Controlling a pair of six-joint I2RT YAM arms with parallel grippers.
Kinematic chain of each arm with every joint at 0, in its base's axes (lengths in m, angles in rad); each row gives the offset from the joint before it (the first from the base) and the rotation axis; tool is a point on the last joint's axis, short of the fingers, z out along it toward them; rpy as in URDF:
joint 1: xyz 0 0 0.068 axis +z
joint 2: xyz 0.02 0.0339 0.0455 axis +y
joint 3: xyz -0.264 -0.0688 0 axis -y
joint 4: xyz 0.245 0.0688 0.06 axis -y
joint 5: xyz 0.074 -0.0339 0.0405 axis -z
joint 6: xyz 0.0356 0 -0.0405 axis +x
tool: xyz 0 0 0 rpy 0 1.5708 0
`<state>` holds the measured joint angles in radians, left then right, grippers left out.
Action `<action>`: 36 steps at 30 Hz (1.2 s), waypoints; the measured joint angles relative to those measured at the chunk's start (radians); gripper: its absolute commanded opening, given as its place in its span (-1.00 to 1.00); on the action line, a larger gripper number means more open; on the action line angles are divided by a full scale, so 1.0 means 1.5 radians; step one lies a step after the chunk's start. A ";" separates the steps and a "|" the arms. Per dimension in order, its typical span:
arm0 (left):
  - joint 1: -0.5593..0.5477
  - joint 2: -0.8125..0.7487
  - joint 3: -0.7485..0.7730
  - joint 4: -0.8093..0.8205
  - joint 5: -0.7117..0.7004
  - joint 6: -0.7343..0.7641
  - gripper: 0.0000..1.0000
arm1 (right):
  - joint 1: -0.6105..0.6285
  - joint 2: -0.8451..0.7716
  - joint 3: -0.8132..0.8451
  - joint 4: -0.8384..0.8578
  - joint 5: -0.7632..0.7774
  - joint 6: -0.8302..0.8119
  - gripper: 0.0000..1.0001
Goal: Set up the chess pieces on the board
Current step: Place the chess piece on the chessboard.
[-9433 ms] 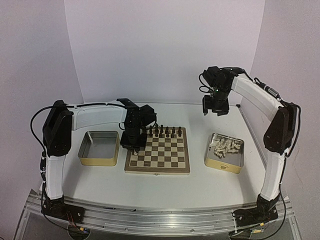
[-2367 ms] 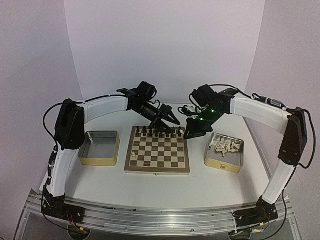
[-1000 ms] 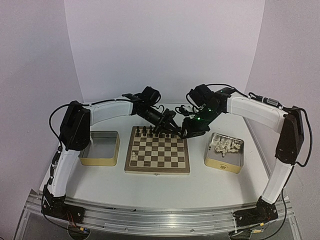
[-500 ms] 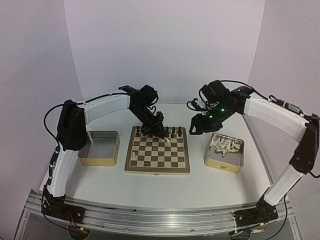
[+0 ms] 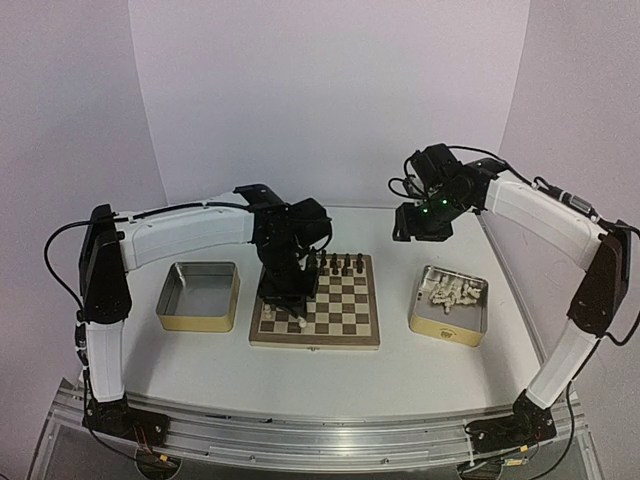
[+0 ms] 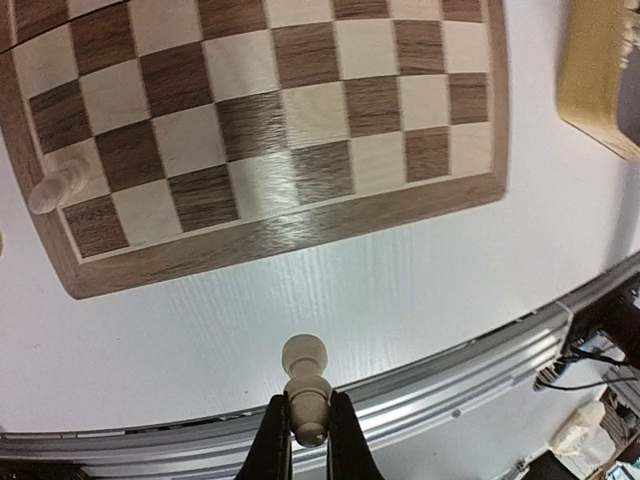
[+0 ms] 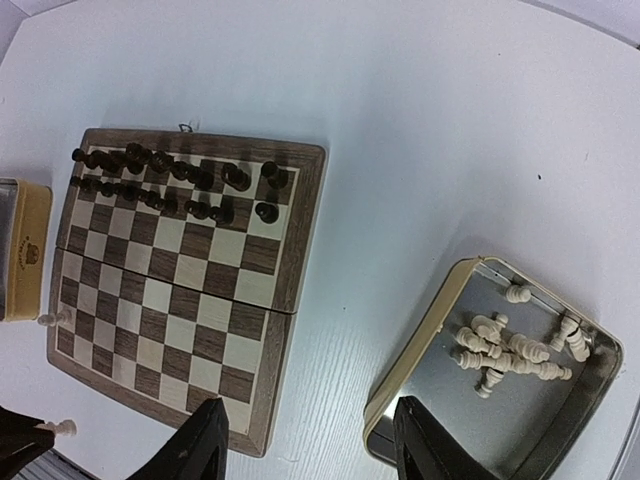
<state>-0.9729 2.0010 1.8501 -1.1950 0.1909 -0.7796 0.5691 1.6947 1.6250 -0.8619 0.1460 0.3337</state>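
Note:
My left gripper [image 6: 305, 425] is shut on a cream-white pawn [image 6: 303, 375] and holds it by the head. It hangs low over the near-left part of the board [image 5: 340, 310], and in the wrist view the pawn shows against the white table just past the board's near rim [image 6: 300, 215]. Another white piece [image 6: 55, 187] stands by the board's left rim. Several more white chess pieces [image 7: 510, 350] lie in the right tin [image 5: 440, 335]. My right gripper [image 5: 418, 232] hovers open and empty, high between board and tin.
Dark pieces [image 5: 335, 264] fill the board's two far rows. An empty yellow-sided tin [image 5: 198, 320] sits left of the board. The metal rail [image 5: 320, 435] runs along the table's near edge.
My left gripper has carried the white pawn from the board's far side to its near-left part. The right gripper has opened and drawn back up and to the right.

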 measured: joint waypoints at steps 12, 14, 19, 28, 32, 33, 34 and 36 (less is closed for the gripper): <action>0.010 -0.048 -0.162 0.041 -0.149 -0.062 -1.00 | 0.002 0.019 0.015 0.000 0.006 0.006 0.11; 0.009 -0.048 -0.163 0.057 -0.163 -0.067 -1.00 | 0.002 0.019 0.016 0.000 0.006 0.006 0.11; 0.009 -0.048 -0.164 0.084 -0.187 -0.075 -1.00 | 0.002 0.026 0.020 0.000 0.006 0.006 0.11; 0.012 -0.048 -0.222 0.117 -0.208 -0.077 -1.00 | 0.002 0.047 0.037 0.000 0.005 0.005 0.10; 0.013 -0.048 -0.241 0.121 -0.214 -0.074 -1.00 | 0.002 0.057 0.040 0.000 0.005 0.005 0.10; 0.014 -0.049 -0.244 0.123 -0.215 -0.073 -1.00 | 0.002 0.059 0.042 0.000 0.004 0.005 0.10; 0.015 -0.050 -0.249 0.125 -0.216 -0.073 -1.00 | 0.002 0.062 0.044 0.000 0.004 0.005 0.10; 0.018 -0.053 -0.259 0.131 -0.217 -0.072 -1.00 | 0.002 0.065 0.046 0.000 0.003 0.005 0.10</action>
<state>-0.9462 1.9211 1.4618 -0.9986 -0.1349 -0.8874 0.5720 1.7919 1.6938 -0.8612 0.1500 0.3408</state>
